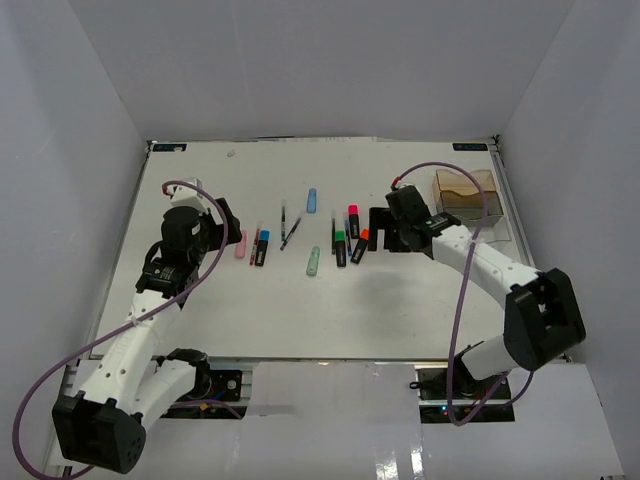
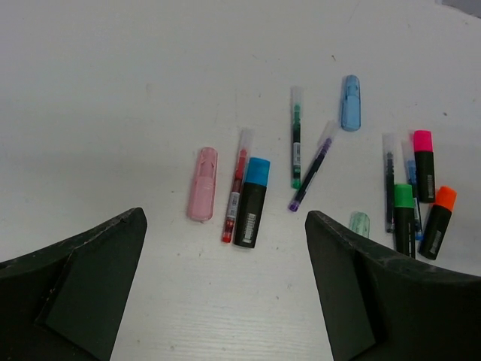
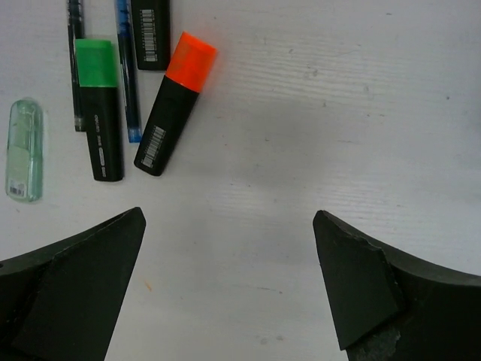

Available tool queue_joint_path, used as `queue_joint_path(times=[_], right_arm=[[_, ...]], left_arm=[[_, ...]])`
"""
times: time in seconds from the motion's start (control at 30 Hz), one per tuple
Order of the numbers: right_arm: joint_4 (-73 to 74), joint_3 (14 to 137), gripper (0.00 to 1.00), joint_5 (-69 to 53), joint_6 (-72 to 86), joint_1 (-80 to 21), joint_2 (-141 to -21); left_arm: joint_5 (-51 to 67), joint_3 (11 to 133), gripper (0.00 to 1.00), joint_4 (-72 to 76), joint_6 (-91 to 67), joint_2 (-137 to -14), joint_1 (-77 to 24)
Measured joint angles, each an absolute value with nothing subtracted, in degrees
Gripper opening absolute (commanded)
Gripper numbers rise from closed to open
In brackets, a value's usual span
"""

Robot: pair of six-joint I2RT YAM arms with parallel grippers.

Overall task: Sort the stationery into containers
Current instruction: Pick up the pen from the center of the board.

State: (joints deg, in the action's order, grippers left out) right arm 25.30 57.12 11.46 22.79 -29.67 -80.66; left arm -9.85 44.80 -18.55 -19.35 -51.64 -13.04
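**Both pincers open over loose stationery, nothing held**

Left pincer is spread wide and empty, hanging over the left part of the white surface. Right pincer is also spread wide with nothing between its fingers, just right of the marker cluster.

All the stationery lies flat on the surface, mid-table between the two pincers. From the left wrist view:
- Left group: pink piece, then red pen touching or nearly touching the blue-cap marker.
- Centre: green pen and purple pen, whose lower ends nearly meet, and blue piece farther back.
- Right cluster: dark pen, blue pen, pink-cap marker, green-cap marker and orange-cap marker, packed close together, with the orange one tilted.
- Mint piece sits just left of the green-cap marker and is partly hidden by a finger.

Amber tray sits at the far right of the surface, behind the right arm and well apart from the stationery. I cannot tell what is in it.
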Motion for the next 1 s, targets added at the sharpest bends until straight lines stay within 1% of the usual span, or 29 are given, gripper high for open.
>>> queue_joint_path(times=[0.03, 0.23, 0.3, 0.33, 0.43, 0.53, 0.57, 0.63, 0.9, 0.93, 1.0], right_arm=[[24.86, 58.0, 0.94, 12.43, 24.05, -30.41, -82.94], [22.09, 63.68, 0.89, 16.05, 30.2, -33.43, -93.45], [21.21, 65.49, 0.87, 16.97, 31.9, -34.33, -96.6], [21.04, 66.26, 0.84, 17.5, 32.67, -34.7, -97.93], [20.82, 68.51, 0.81, 19.51, 34.76, -35.81, -101.69], [20.78, 69.52, 0.79, 20.88, 36.32, -36.47, -103.85], [20.75, 69.65, 0.76, 21.28, 36.8, -36.62, -104.33], [20.8, 69.65, 0.73, 22.35, 37.67, -36.73, -105.08], [20.75, 69.65, 0.67, 24.97, 39.46, -36.64, -107.5], [20.71, 69.65, 0.65, 25.15, 39.59, -36.64, -107.9], [20.6, 69.65, 0.63, 25.76, 39.92, -36.62, -108.64]], left_arm=[[-9.56, 44.18, 0.98, -18.48, -19.33, -51.48, -12.86], [-8.78, 41.5, 0.98, -18.81, -19.51, -49.65, -12.45], [-8.51, 41.5, 0.98, -18.74, -19.55, -49.63, -12.43], [-8.43, 41.5, 0.98, -18.76, -19.55, -49.63, -12.43], [-8.05, 41.5, 0.98, -18.76, -19.57, -49.63, -12.14], [-7.62, 41.5, 0.98, -18.76, -19.57, -49.65, -12.1], [-7.44, 41.5, 0.98, -18.79, -19.59, -49.65, -12.1], [-7.05, 41.5, 0.98, -18.79, -19.59, -49.67, -12.1], [-6.39, 41.5, 0.98, -18.76, -19.64, -49.67, -12.05], [-6.35, 41.5, 0.98, -18.79, -19.64, -49.67, -12.05], [-6.22, 41.5, 0.98, -18.76, -19.75, -49.67, -12.05]])
